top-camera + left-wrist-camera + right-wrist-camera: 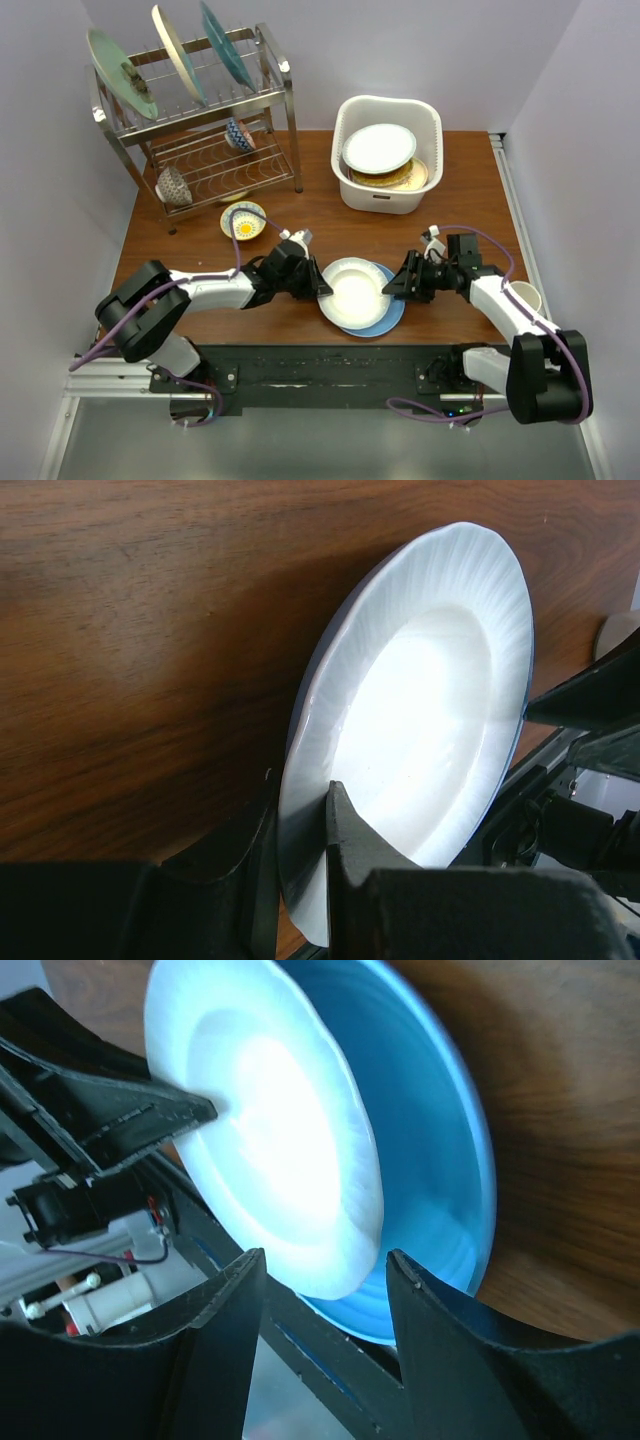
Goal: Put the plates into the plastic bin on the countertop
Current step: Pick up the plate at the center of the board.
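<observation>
While the left gripper (pixel 318 285) clenches the rim of the white plate (pixel 352 292) at its nine o'clock edge, the right gripper (pixel 402 283) sits just beside the three o'clock edge of the same stack. Its jaws are spread and hold nothing.

From the left wrist, one finger (pixel 345 830) presses on the plate's upper face and the other sits under the rim, so the white plate (pixel 420 710) is pinched between them. That side looks raised a little off the wooden table (pixel 150 630).

From the right wrist, the two dark fingers (pixel 225 1305) stand wide apart. The near edges of the white plate (pixel 270 1130) and the blue plate (pixel 440 1170) show in the gap between them. Whether either finger touches a plate cannot be told.

The white plate lies on the blue plate (pixel 392 312), shifted toward ten o'clock, so a blue crescent shows at four o'clock. Both sit at the table's six o'clock edge, between the arms.

The bin (pixel 350 115) stands at twelve o'clock from the stack, well apart from it. It holds another white plate (pixel 380 148) tilted over a yellow plate (pixel 390 180).

A wire rack (pixel 280 110) at ten o'clock holds three upright plates, and a small patterned bowl (pixel 243 220) sits near it on the table.
</observation>
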`<state>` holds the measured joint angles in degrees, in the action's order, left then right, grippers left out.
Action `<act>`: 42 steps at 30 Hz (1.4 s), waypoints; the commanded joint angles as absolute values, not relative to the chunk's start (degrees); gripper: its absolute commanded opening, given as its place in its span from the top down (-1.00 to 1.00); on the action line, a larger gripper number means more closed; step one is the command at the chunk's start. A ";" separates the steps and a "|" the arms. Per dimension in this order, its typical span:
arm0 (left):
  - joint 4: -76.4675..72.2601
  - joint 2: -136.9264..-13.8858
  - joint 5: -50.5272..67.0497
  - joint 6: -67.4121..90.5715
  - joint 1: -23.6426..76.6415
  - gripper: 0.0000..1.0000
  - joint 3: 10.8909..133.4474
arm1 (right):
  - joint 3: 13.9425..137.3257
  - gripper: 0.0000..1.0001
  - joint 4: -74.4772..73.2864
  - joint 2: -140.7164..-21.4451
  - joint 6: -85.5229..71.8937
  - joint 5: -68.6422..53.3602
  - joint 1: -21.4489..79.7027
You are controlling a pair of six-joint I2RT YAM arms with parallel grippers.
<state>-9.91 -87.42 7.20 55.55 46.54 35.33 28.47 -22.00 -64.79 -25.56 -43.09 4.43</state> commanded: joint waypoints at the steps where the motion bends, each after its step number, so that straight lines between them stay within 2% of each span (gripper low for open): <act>1: -6.68 -87.89 0.18 52.65 45.88 1.00 33.49 | 26.55 -0.09 -18.98 -66.18 -26.37 -43.42 6.77; 8: -7.38 -87.89 0.44 52.65 45.88 1.00 33.66 | 25.23 -0.07 -18.02 -66.53 -26.28 -39.82 7.47; 14: -8.96 -88.77 2.02 52.38 45.97 1.00 33.58 | 21.89 -0.01 -8.27 -71.54 -29.88 -41.92 8.79; 22: -9.58 -88.68 2.90 51.68 45.97 1.00 34.01 | 21.62 0.20 -1.94 -74.61 -32.43 -41.66 10.11; 26: -10.19 -88.33 4.04 50.63 45.97 0.96 34.01 | 22.94 0.92 -2.11 -75.59 -31.99 -41.31 10.28; 27: -10.02 -88.07 3.96 50.36 45.97 0.69 33.93 | 23.20 0.98 -2.20 -75.41 -32.08 -41.22 10.20; 29: -9.23 -86.67 2.64 49.23 45.97 0.36 33.92 | 23.55 1.00 -3.16 -74.10 -32.17 -40.43 10.28; 30: -8.01 -85.96 1.85 49.04 45.97 -0.08 33.84 | 23.99 1.00 -3.77 -73.57 -31.99 -40.17 10.28; 32: -6.77 -83.77 0.18 48.34 45.97 -0.45 33.75 | 24.43 1.00 -5.44 -71.73 -31.64 -39.73 10.28; 33: -5.29 -82.98 -0.69 48.43 45.97 -0.79 33.75 | 24.78 1.00 -5.88 -71.11 -31.64 -39.29 10.20; 34: -4.84 -81.23 -1.66 48.25 45.88 -0.92 33.40 | 24.87 1.00 -6.24 -70.58 -31.73 -39.29 10.28; 35: -4.49 -80.34 -2.71 47.99 45.88 -0.99 33.14 | 25.05 1.00 -6.94 -69.88 -31.64 -39.11 10.20; 42: -2.47 -70.86 -6.50 47.02 45.88 -1.00 31.47 | 26.28 1.00 -8.17 -67.86 -32.61 -39.81 10.28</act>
<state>-4.34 -75.83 -1.83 49.10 46.13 32.03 24.43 -6.28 -69.47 -33.41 -44.16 10.33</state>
